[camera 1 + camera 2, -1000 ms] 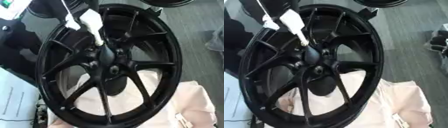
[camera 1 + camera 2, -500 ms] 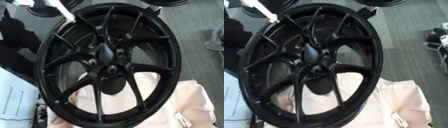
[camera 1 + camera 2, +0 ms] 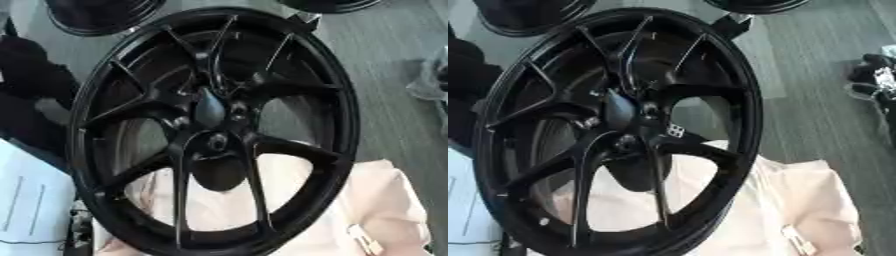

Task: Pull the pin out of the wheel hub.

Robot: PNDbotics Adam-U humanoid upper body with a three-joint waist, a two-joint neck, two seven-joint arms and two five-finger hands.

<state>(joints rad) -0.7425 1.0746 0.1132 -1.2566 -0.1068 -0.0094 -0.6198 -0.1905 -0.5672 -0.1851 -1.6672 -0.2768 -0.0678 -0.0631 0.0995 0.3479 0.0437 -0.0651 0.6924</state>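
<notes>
A large black multi-spoke wheel (image 3: 341,100) stands tilted and fills most of both views. Its hub (image 3: 210,107) is a dark raised cap at the centre, with a round hole (image 3: 216,144) just below it. I see no pin sticking out of the hub. A small pale glint (image 3: 588,121) shows beside the hub in the right eye view; I cannot make out what it is. Neither hand shows in either view.
A pale pink cloth (image 3: 385,200) lies under the wheel's lower part. More black wheels (image 3: 96,15) stand at the top edge. A white sheet (image 3: 26,200) is at lower left, a dark shape (image 3: 26,65) at left, and dark objects (image 3: 877,80) on the grey floor at right.
The white thing that touched the hub a second ago drew back to the upper left and has left the view. The whole picture has also shifted a little.
</notes>
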